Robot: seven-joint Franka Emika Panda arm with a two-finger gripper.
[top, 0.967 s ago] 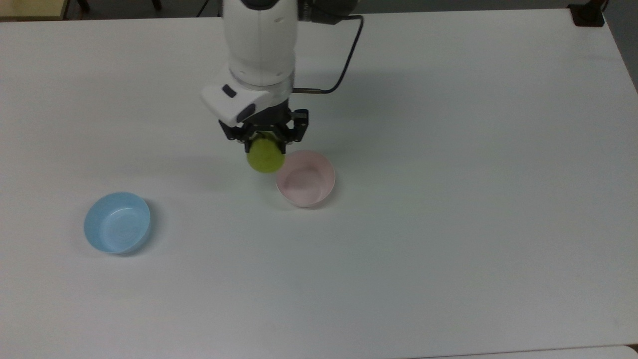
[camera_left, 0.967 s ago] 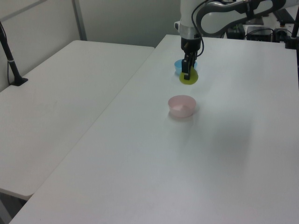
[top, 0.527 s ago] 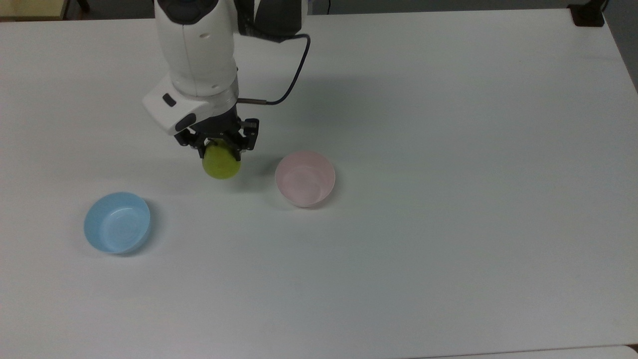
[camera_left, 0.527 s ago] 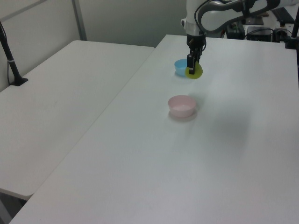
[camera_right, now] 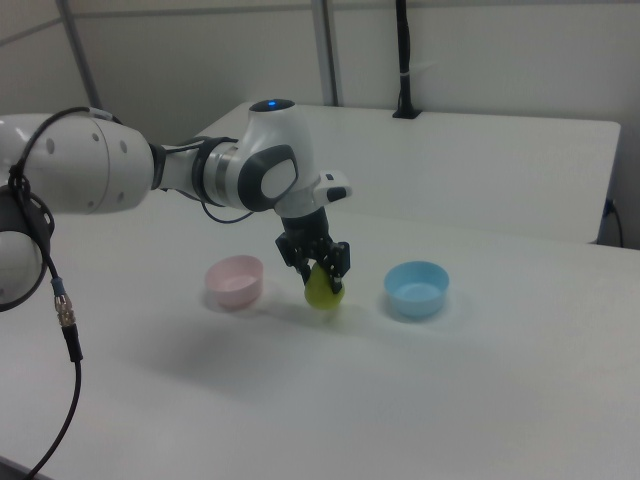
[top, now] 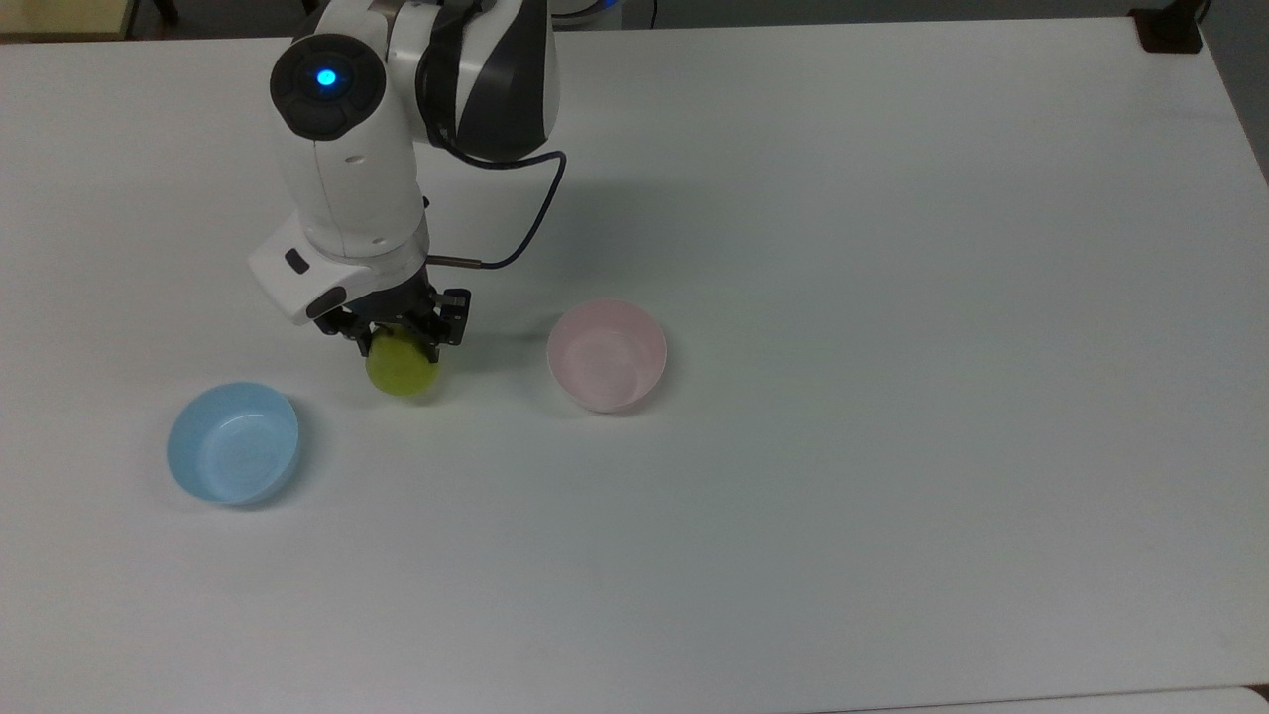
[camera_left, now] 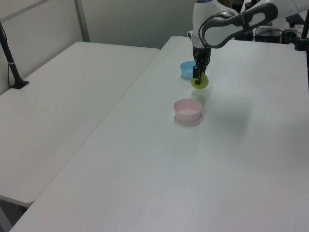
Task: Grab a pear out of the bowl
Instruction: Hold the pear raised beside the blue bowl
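from my remote station i see the room first: pale partition walls with grey uprights, a second white table beside the work one, and a dark post clamped at its edge. the white tabletop [top: 892, 297] is broad, smooth and matte, with little on it to stop anything that rolls. the arm leans over it with the end effector [top: 401, 342] clamped on the pear [top: 402, 371], its fingers gripping the upper part of the fruit while the rounded body hangs below. the pear sits out of the pink bowl [top: 607, 355], held between that bowl and the light blue bowl [top: 233, 442], low over the bare surface; i cannot tell whether it touches. my worry is the grip itself: a smooth, rounded fruit pinched near its narrow top could slide out if the arm swings or jolts, and on this flat surface i judge it would roll well away. a second risk is a low carry, which could drag the fruit on the surface or clip a bowl rim and tip it.
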